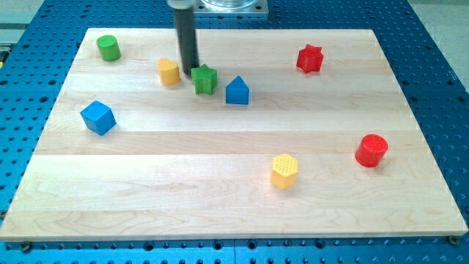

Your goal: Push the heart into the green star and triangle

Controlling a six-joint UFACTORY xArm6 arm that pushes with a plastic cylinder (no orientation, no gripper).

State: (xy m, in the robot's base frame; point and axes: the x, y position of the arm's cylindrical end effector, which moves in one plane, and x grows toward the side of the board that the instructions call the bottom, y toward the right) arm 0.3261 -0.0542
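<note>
The yellow heart (169, 72) sits at the view's upper left of the wooden board (234, 205). The green star (205, 79) lies just to its right, and the blue triangle (237, 91) lies right of the star. My tip (190, 72) is down on the board in the narrow gap between the heart and the star, close against the star's upper left side.
A green cylinder (108, 48) stands at the top left, a blue cube (97, 117) at the left, a red star (310, 59) at the top right, a red cylinder (371, 150) at the right, and a yellow hexagon (284, 171) at the lower middle.
</note>
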